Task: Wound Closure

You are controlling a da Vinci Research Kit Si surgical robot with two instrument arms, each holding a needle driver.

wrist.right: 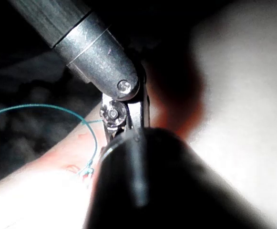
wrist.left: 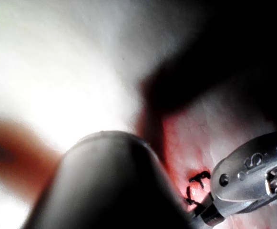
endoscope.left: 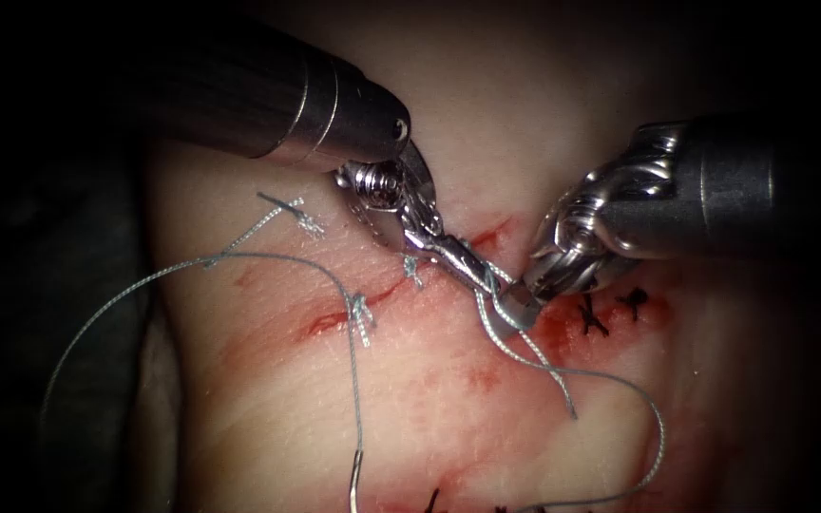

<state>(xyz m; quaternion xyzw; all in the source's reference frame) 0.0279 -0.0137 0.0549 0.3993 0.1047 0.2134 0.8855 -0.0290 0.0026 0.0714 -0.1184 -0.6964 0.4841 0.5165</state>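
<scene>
Two hands meet over the cut point(endoscope.left: 401, 285) in the endoscope view: the left hand point(endoscope.left: 486, 285) is clamped on the thread point(endoscope.left: 525, 356), the right hand point(endoscope.left: 525, 294) touches it, its grip unclear to us. The needle point(endoscope.left: 355, 484) lies free on the tissue point(endoscope.left: 268, 399), below the cut. We judge a knot is being worked; no containers appear. Left wrist view: the right hand point(wrist.left: 210, 214) beside dark stitches point(wrist.left: 198, 183). Right wrist view: thread point(wrist.right: 57, 110) beside the left hand's wrist point(wrist.right: 114, 114).

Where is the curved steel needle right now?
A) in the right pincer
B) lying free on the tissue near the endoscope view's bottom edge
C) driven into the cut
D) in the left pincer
B: the curved steel needle lies free on the pale pork tissue, with grey thread trailing from it, far from both pincers.
</scene>
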